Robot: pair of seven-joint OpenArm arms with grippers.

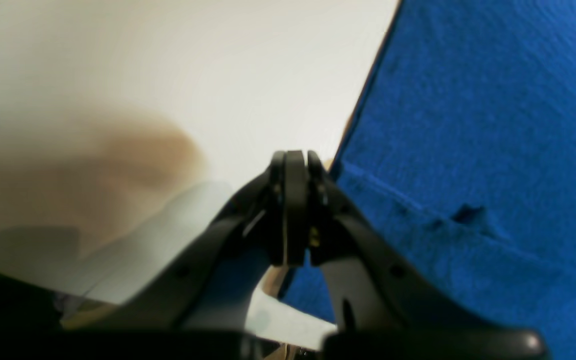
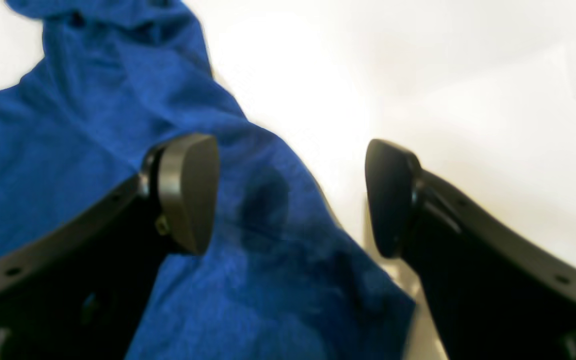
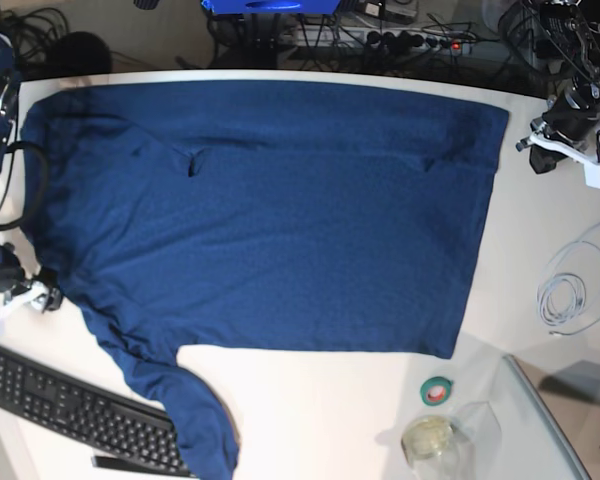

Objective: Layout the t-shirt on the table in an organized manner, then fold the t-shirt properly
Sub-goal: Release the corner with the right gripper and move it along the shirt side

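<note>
T-shirt: we see the t-shirt (image 3: 270, 215) spread flat over most of the table (image 3: 380, 410), with one straight edge along the far edge. One sleeve trails toward the near left corner, its end lying over the keyboard (image 3: 70, 410).

Table: white top; bare surface shows along the near edge and the right side.

Left gripper: the left gripper (image 1: 295, 170) sits near the far right corner of the table. In the left wrist view we see its jaws pressed together with no gap. The tips sit just beside the t-shirt's edge; no cloth is caught between them.

Right gripper: the right gripper (image 2: 293, 195) is at the left edge of the table. We see its jaws spread wide, one pad (image 2: 188, 192) over blue cloth, the other over white tabletop, with the shirt's edge running between them.

Other items: a coiled white cable (image 3: 570, 290) lies near the right edge. A green tape roll (image 3: 438, 391) and a round container (image 3: 428, 437) sit by the near edge.
</note>
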